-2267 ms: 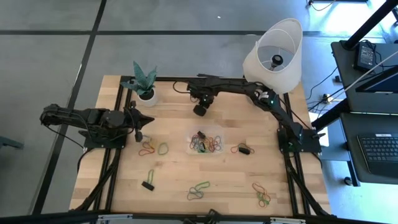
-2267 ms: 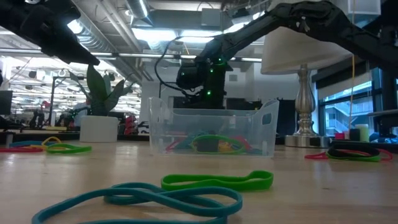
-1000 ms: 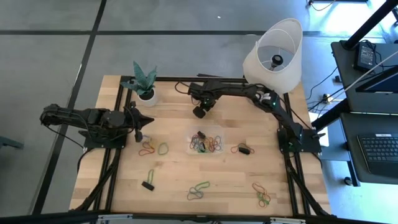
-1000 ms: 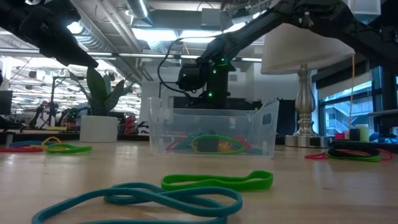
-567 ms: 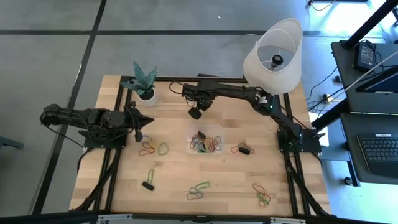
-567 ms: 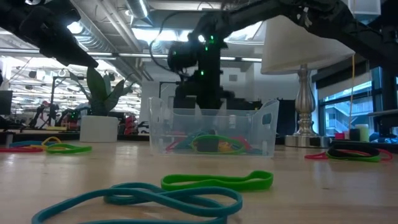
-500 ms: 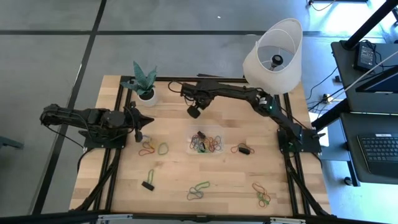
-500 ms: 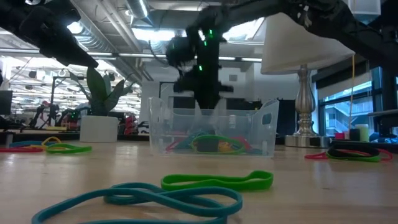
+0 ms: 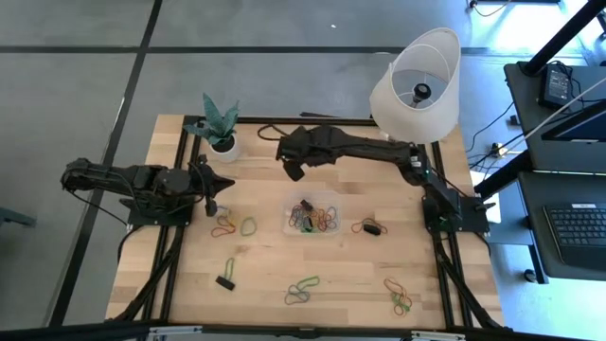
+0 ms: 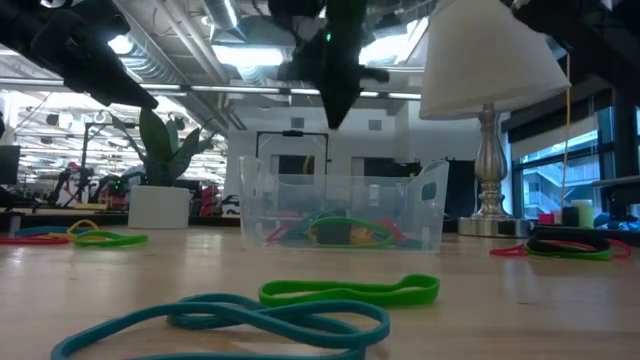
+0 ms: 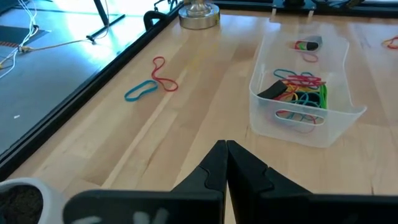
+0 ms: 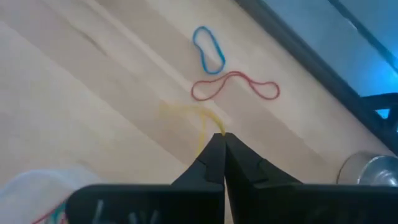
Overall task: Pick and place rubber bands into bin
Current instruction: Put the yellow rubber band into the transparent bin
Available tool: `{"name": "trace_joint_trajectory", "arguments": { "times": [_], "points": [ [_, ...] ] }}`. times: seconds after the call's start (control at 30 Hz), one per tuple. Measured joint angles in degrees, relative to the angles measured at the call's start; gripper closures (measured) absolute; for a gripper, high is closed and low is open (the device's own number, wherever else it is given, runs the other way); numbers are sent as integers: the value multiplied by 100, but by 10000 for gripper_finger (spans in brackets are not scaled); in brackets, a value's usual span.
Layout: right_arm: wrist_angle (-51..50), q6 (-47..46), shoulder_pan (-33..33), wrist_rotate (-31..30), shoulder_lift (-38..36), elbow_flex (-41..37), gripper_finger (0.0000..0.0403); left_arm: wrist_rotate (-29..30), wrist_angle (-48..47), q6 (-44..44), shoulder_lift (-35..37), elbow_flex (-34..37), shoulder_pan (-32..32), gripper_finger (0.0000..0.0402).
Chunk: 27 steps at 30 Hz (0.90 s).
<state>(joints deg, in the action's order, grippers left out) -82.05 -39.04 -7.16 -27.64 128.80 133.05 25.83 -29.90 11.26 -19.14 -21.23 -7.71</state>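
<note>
The right end effector was pressed together on a thin yellow band, raised above the bench at about 11 o'clock from the bin. The left end effector was pressed together on nothing, at 9 o'clock of the bin near the bench's left edge. The bin, clear with rounded corners, sat mid-bench holding red, green, yellow and black bands. Loose clusters lay at 9, 3, 6 and 5 o'clock. Bare wood stayed open between them; a pot and lamp stood along the far edge.
</note>
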Motion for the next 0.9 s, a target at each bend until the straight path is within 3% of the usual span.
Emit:
{"name": "trace_joint_trajectory", "arguments": {
  "times": [0.23, 0.63, 0.77, 0.9],
  "points": [
    [-240, -501, 498, -350, -414, 7, 402, 4, -1, -2, 2, 0, 0, 398],
    [-344, -742, 1572, -332, -901, 2, 402, 2, 10, -2, 1, 0, 0, 398],
    [54, -740, 1758, -253, -900, -417, 402, 4, 10, -104, 0, 0, 0, 398],
    [726, -714, 1833, 305, -908, -1192, 402, 0, 10, -69, 0, 0, 0, 398]
  ]
}}
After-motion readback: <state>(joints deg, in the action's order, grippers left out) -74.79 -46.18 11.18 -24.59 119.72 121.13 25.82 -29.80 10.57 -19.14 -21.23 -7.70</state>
